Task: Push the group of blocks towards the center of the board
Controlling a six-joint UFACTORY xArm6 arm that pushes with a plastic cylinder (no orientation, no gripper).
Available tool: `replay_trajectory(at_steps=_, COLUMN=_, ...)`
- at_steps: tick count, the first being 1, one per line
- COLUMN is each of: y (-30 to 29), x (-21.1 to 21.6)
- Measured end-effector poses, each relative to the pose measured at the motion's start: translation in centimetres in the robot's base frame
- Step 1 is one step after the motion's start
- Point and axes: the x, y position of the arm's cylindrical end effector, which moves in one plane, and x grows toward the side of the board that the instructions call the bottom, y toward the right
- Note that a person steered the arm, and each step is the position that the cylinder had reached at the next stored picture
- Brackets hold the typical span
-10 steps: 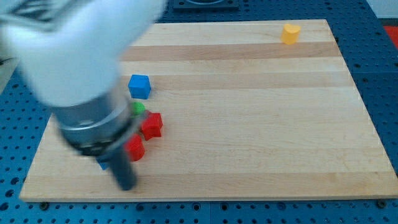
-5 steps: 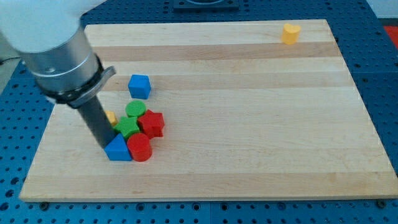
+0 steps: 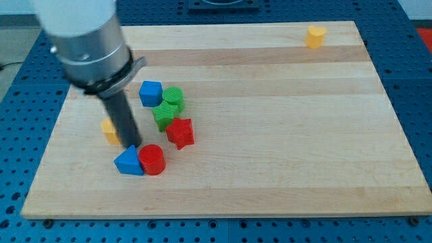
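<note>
One big wooden board (image 3: 270, 135) fills most of the view, and it lies on a blue table (image 3: 415, 81) with small holes. The robot arm (image 3: 84, 40) comes down from the view's top left. It has no claw at all, only a dark rod (image 3: 123, 118), so nothing is being held.

My tip (image 3: 133, 146) sits on the board just above the blue triangle block (image 3: 128, 162). It looks like it touches that block's top edge, but I cannot be sure.

Seven blocks sit together on the left half of the board, well to the view's left of the board's middle. The red cylinder (image 3: 152, 159) is pressed against the right side of the blue triangle block. The red star-shaped block (image 3: 180, 131) is up and to the right of the red cylinder, with a small gap between them. The green star-shaped block (image 3: 165, 115) touches the red star-shaped block on its upper left. The green cylinder (image 3: 173, 97) sits right above that green star-shaped block. The blue cube (image 3: 150, 93) is just left of the green cylinder.

One small yellow block (image 3: 110, 130) lies to the left of the rod, partly hidden by it, so I cannot tell its shape. Another yellow block (image 3: 314, 36) sits far away, near the board's top right corner.
</note>
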Motion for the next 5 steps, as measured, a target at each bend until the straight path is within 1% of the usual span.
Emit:
replay_trajectory(at_steps=1, y=-6.6, x=2.1)
replay_trajectory(at_steps=2, y=-9.4, x=-0.2)
replay_trajectory(at_steps=4, y=-0.4, x=-3.5)
replay_trajectory(at_steps=5, y=-0.3, x=-6.9)
